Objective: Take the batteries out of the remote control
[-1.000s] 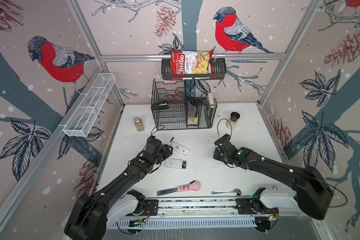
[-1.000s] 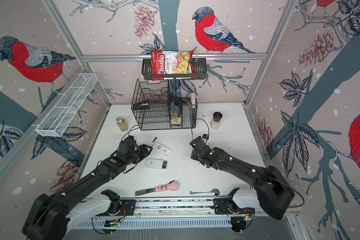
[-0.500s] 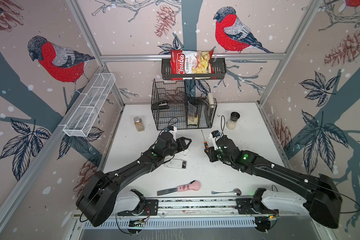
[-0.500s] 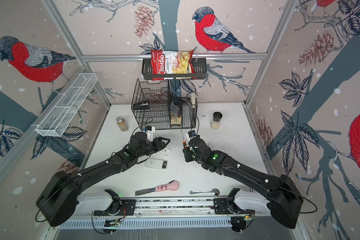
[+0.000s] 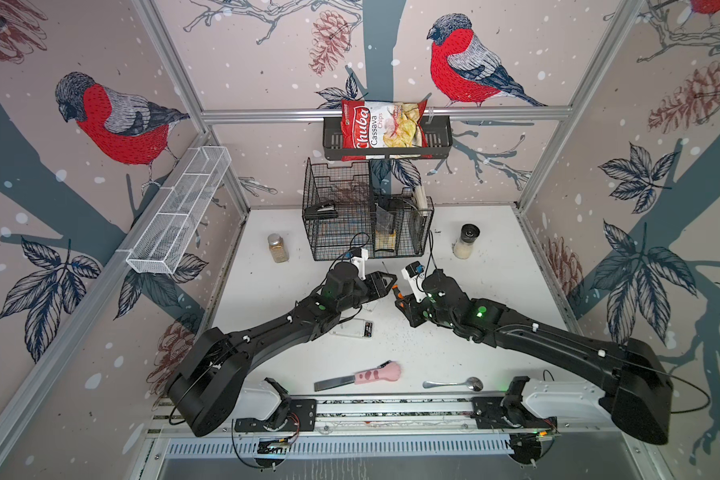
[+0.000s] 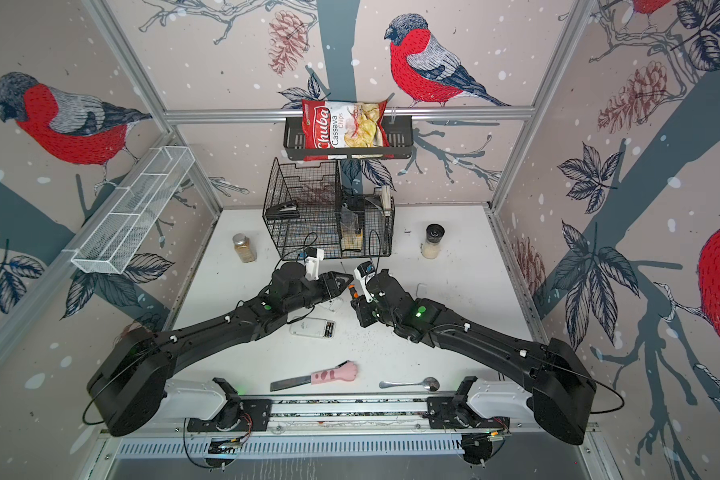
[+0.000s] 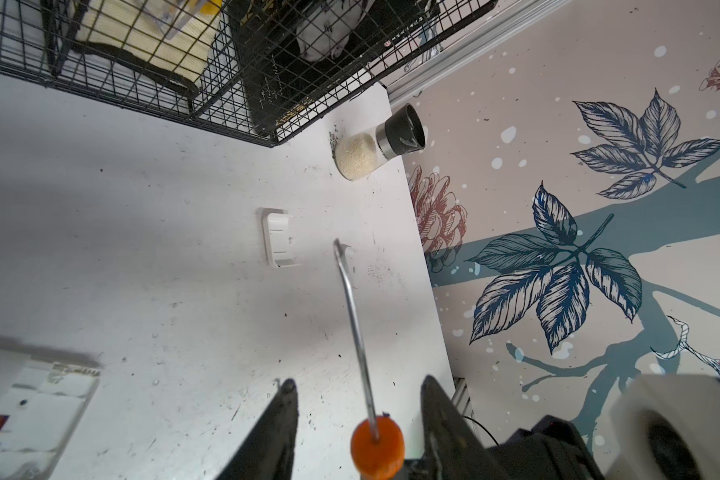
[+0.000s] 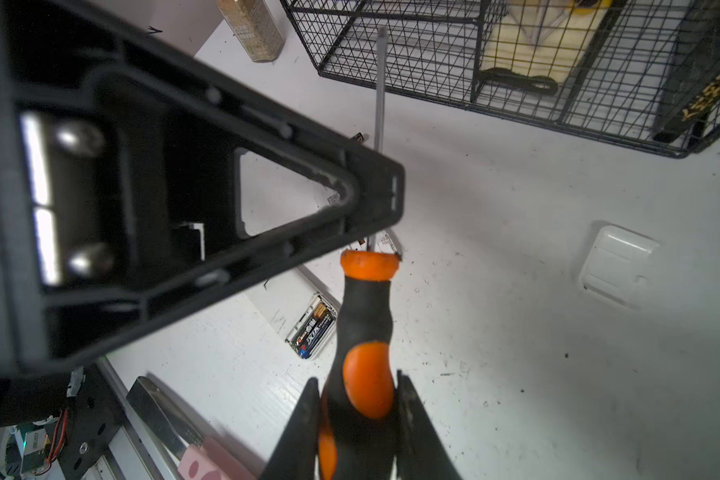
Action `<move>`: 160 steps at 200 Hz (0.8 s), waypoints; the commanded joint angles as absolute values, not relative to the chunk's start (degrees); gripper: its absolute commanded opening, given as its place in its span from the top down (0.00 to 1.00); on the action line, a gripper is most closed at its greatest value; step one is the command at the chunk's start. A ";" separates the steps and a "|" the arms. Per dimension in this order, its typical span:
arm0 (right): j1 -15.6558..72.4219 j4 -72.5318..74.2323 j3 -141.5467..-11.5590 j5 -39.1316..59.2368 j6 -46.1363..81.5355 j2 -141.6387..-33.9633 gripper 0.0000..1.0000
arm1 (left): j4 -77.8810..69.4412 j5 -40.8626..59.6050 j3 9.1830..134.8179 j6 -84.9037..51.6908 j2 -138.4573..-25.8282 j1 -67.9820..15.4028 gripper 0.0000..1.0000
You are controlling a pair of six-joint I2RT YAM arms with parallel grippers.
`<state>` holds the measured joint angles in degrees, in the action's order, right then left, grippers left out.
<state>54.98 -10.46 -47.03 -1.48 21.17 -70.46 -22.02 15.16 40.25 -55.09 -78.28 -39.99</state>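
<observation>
1. Top views both show a white counter [image 5: 433, 361] with a black wire basket [image 5: 341, 232] standing at its far edge.
2. Two black arms reach in from the near rail. They meet above the middle of the counter, just in front of the wire basket.
3. In the right wrist view, the right tool [image 8: 356, 380] is clenched on an orange-and-black-handled screwdriver [image 8: 366, 324]. Its jaws press on both sides of the handle's lower part, and the grey metal shaft points towards the wire basket.
4. In the left wrist view, the left tool [image 7: 358, 386] is released. Its jaws stand apart on either side of the screwdriver's orange handle end, with a gap on each side, and the shaft runs out between them.
5. A white rectangular remote control [image 5: 348, 331] lies flat on the counter, nearer the rail than either tool. In both top views it is partly under the left arm. Its battery compartment is uncovered and faces up.
6. A small white plastic cover [image 8: 616, 266] lies flat on the counter on the right arm's side, well apart from the remote control.
7. The batteries [image 8: 312, 328], black cylinders with printed labels, sit side by side in the open compartment at one end of the remote control. Neither tool touches them.
</observation>
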 commanded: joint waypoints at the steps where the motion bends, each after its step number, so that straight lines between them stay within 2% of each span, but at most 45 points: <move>1: 54.97 -8.13 -47.74 -1.19 20.52 -70.66 0.92 | -25.48 16.08 41.00 -54.86 -79.18 -40.41 0.57; 64: 54.56 -7.56 -48.02 -1.38 20.75 -71.54 0.92 | -27.20 16.77 41.08 -55.72 -80.51 -41.22 0.70; 129: 53.96 -6.69 -47.98 -1.49 20.97 -72.95 0.92 | -27.87 16.04 40.02 -56.50 -81.10 -41.26 0.89; 151: 53.79 -6.53 -47.66 -1.90 21.40 -72.40 0.89 | -28.65 15.75 39.72 -57.07 -81.37 -41.24 1.00; 160: 53.62 -6.23 -47.40 -2.07 21.73 -72.07 0.85 | -28.96 15.45 39.59 -57.36 -81.47 -41.18 1.00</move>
<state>53.89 -8.23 -47.66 -0.91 20.95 -72.95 -26.57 16.36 40.03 -57.17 -81.19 -41.25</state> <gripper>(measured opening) 0.266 0.177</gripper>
